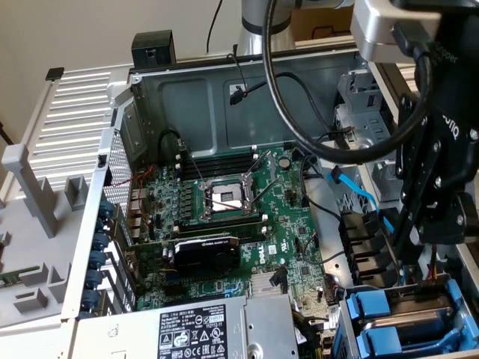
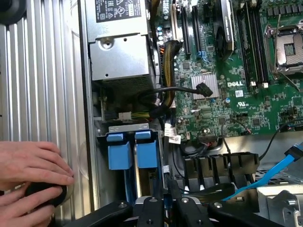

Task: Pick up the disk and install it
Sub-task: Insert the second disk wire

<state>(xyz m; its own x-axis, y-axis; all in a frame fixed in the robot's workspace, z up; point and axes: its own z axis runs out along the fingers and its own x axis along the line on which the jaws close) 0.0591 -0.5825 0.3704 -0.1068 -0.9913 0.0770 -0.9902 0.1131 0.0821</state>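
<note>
Closest in the exterior view, the black gripper (image 1: 419,247) hangs over the drive bay (image 1: 352,329) at the case's near corner on the exterior view's right. Its jaws are drawn nearly together; from the wrist view the fingers (image 2: 151,213) meet over the bay, though I cannot tell whether they grip anything. Under them the disk (image 2: 135,151) sits in the bay, its blue carrier tabs showing side by side. A person's hands (image 2: 31,182) rest on a round black object over the ribbed metal table (image 2: 47,94) just beside the bay. Further in lies the silver power supply (image 1: 217,329), then the green motherboard (image 1: 224,202) with its empty processor socket (image 1: 224,198).
</note>
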